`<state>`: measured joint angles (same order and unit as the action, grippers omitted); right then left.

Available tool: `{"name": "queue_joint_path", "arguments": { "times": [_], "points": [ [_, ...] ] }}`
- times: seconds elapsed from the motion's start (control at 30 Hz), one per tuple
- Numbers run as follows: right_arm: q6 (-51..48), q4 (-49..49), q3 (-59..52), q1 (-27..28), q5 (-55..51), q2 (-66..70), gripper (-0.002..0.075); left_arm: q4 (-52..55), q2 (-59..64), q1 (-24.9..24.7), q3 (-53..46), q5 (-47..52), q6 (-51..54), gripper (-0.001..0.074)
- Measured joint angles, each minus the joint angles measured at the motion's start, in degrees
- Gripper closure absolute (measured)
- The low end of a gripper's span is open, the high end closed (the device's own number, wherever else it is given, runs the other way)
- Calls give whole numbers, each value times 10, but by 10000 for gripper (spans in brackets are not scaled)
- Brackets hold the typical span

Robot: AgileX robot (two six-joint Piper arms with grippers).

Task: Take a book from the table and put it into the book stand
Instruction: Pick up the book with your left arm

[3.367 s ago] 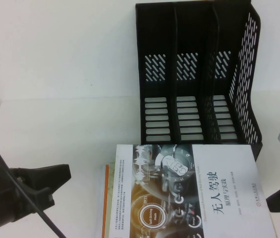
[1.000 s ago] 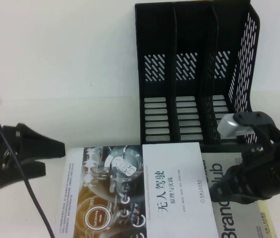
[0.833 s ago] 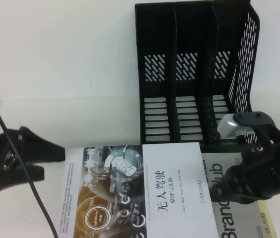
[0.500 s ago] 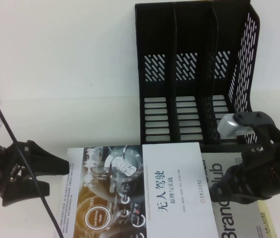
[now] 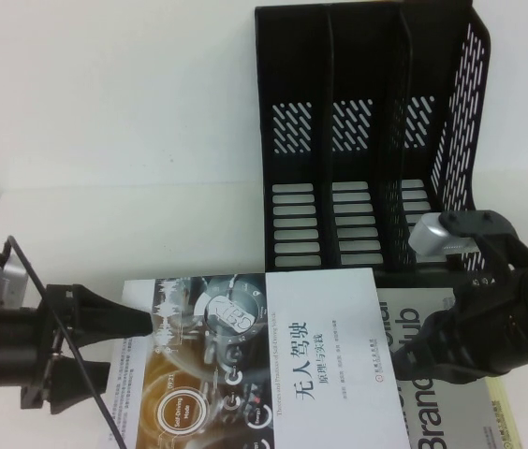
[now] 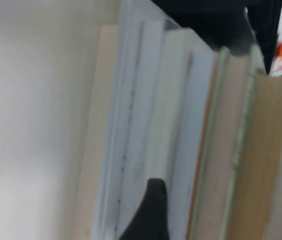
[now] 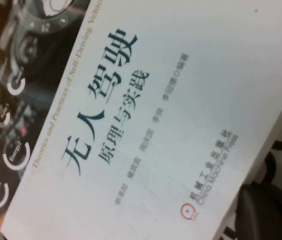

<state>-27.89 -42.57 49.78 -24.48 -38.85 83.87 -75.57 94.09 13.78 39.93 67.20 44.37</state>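
Note:
The book (image 5: pixel 325 360), white cover with a black Chinese title and a dark graphics panel, lies flat on top of a stack at the near edge of the table (image 5: pixel 133 140). My left gripper (image 5: pixel 119 351) is at the book's left edge, open, its upper finger (image 5: pixel 133 321) reaching over the cover's corner. The left wrist view shows the stacked page edges (image 6: pixel 181 125) with one dark finger (image 6: pixel 150 210) against them. My right gripper (image 5: pixel 423 360) rests at the book's right edge (image 7: pixel 261 150). The black book stand (image 5: pixel 367 140) stands behind the book, its slots empty.
Under the white book's right side lies a grey book with large black letters (image 5: pixel 442 421), on which my right arm sits. A yellow-green book edge (image 5: pixel 505 416) shows at the near right. More pale books (image 5: pixel 125 379) lie beneath the white book.
My left gripper has moved right and toward the near edge, up to the book's left side. Earlier the book was slid left, uncovering the lettered book. In the last second the right arm stayed still.

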Motion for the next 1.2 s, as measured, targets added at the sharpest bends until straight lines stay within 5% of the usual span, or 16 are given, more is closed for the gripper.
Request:
{"name": "queue_joint_path", "arguments": {
  "times": [0.27,0.67,1.2],
  "points": [
    [-12,-40,0,0,9,6,729,-32,14,-27,-11,-9,5,108],
    [-34,-85,-5,-3,24,10,729,-43,6,-74,-11,-5,5,439],
    [21,10,2,-5,24,8,729,22,-62,-35,9,-8,-13,448]
  ]
}}
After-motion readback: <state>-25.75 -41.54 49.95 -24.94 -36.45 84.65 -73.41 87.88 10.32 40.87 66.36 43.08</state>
